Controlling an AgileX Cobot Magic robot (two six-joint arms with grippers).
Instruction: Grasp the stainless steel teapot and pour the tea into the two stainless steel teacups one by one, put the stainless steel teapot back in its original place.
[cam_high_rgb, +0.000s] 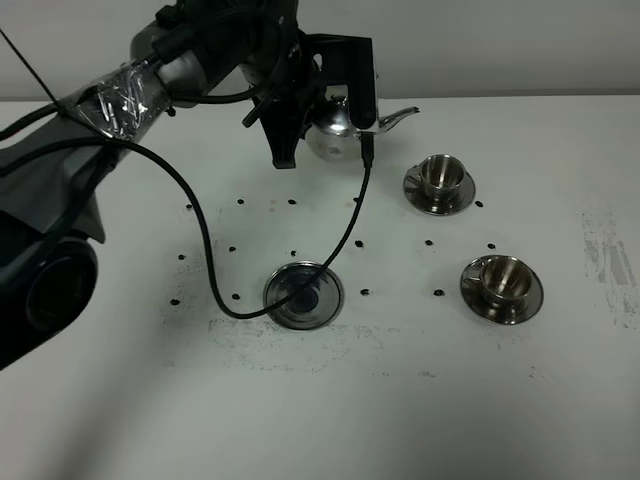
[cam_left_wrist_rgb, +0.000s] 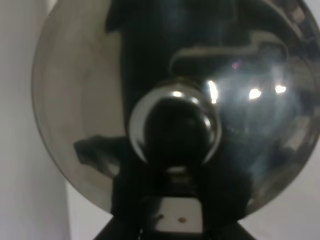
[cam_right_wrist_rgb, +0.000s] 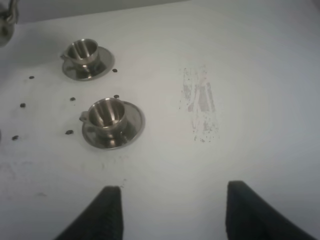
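teapot (cam_high_rgb: 332, 135): shiny steel, knobbed lid, thin spout, top-ctr | L gripper (cam_high_rgb: 338, 92) pinching it | R gripper (cam_right_wrist_rgb: 175, 215) spread

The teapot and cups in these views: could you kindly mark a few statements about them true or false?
1. The left claw grips the teapot. True.
2. The right claw holds a cup. False: it is open and holds nothing.
3. Both teacups stand upright on their own saucers. True.
4. The spout points away from the teacups. False: it points toward their side of the table.
5. The big saucer has no pot on it. True.
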